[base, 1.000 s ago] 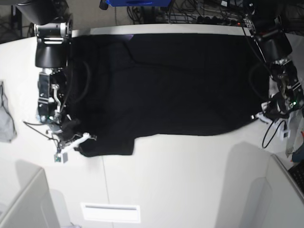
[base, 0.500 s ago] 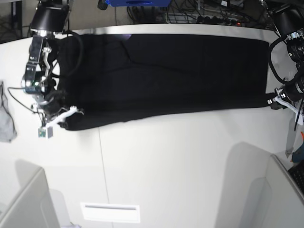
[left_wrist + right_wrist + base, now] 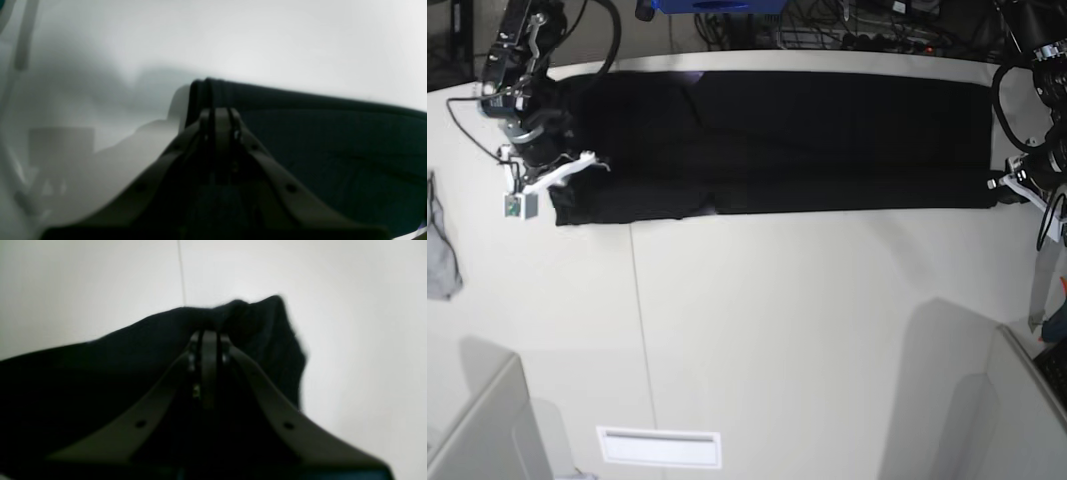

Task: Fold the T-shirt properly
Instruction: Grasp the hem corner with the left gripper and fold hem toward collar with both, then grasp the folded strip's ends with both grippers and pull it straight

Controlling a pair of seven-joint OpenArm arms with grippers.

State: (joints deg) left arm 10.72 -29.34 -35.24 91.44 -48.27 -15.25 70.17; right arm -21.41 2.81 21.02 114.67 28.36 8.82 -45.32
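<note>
The black T-shirt (image 3: 777, 140) lies as a long, narrow doubled band across the far part of the white table (image 3: 807, 330). My right gripper (image 3: 590, 168) is at the band's left end, shut on a bunched corner of the T-shirt (image 3: 100, 373). In the right wrist view the right gripper (image 3: 206, 338) pinches that cloth between closed fingers. My left gripper (image 3: 1000, 187) is at the band's right end. In the left wrist view the left gripper (image 3: 220, 115) is shut on the layered edge of the T-shirt (image 3: 317, 140). No print shows.
A small grey cloth (image 3: 439, 250) lies at the table's left edge. Cables and a blue object (image 3: 717, 6) run behind the far edge. Pale partitions stand at the near left (image 3: 477, 430) and near right (image 3: 1017, 400) corners. A white label (image 3: 659, 447) sits near the front.
Both grippers have carried the shirt's near edge toward the far side, folding it over. The shirt went from a broad spread to a narrow band with a straight near edge.
</note>
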